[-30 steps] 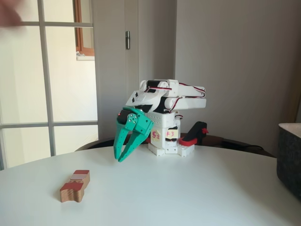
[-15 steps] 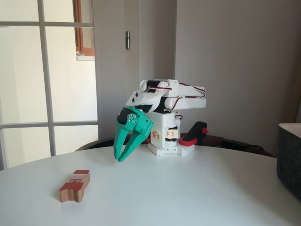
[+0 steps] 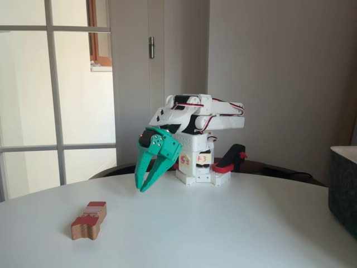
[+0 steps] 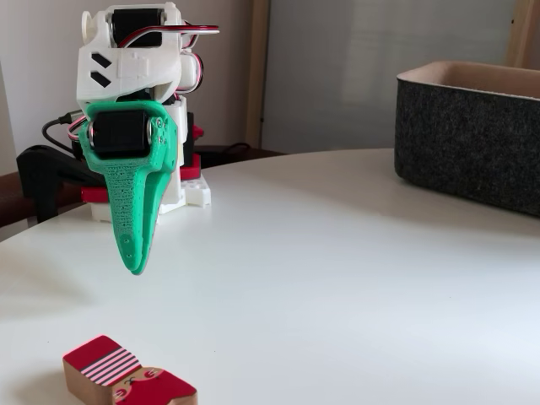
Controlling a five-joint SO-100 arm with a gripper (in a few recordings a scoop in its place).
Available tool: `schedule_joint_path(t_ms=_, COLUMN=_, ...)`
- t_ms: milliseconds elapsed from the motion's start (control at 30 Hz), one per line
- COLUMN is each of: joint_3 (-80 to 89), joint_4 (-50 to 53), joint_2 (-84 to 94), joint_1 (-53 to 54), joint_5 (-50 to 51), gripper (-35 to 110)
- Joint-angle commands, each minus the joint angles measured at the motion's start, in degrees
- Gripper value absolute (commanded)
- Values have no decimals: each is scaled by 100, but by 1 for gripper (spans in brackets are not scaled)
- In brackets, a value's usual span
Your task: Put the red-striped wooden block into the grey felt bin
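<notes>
Nothing moved: red-striped wooden block [image 3: 89, 220] well apart from pincer [image 3: 143, 187].

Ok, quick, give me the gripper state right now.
Gripper: shut, holding nothing, hanging above the table, apart from the block.

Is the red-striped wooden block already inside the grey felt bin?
No, the red-striped wooden block lies on the white table, far from the grey felt bin.
</notes>
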Motion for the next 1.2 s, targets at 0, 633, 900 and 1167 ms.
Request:
schedule_joint_path(t_ms=0, joint_3=70, joint_4=18, joint_2=114, joint_1=9, joint_5=9, gripper=0)
schedule_joint_path(t_ms=633, joint_3=70, joint_4=26, joint_2=114, joint_1=9, joint_5=220, gripper=0)
schedule_joint_path(t_ms=900, joint_3=-387, joint_4=9, joint_2=79, joint_1=0, joint_5=606, gripper=0)
schedule_joint_path(t_ms=1167, joint_3=-2364, joint_4=0, joint_2=-976, joint_1=0, joint_5=369, gripper=0)
